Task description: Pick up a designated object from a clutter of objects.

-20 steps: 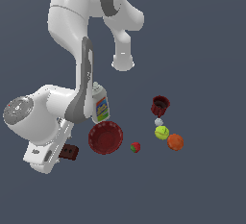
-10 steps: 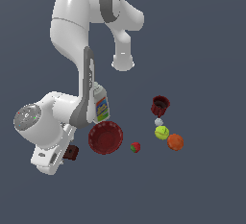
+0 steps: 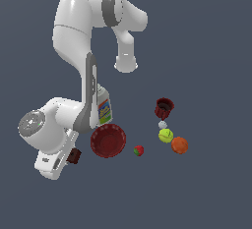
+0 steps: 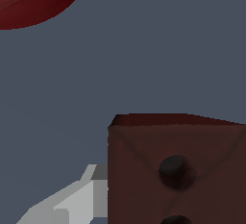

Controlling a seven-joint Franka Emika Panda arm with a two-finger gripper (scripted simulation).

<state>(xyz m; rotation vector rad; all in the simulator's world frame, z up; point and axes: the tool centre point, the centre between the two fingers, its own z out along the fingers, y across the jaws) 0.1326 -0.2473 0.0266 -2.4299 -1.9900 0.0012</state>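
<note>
Brick (image 4: 177, 170) fills the near part of the wrist view, one grey finger (image 4: 77, 199) just beside its flat side; the other finger is hidden, so whether the gripper (image 3: 69, 157) grips it I cannot tell. It looks rigid, compact and probably light, best pinched across its flat long faces. Farther right lies the red bowl (image 3: 108, 140), then the strawberry (image 3: 139, 150).

Red bowl (image 3: 108, 140) sits just beside the brick (image 3: 74, 156), crowding that flank. Bottle (image 3: 103, 107) behind the bowl. Tabletop (image 3: 206, 188) beyond the strawberry (image 3: 139, 150) holds two balls, an orange and a cup.
</note>
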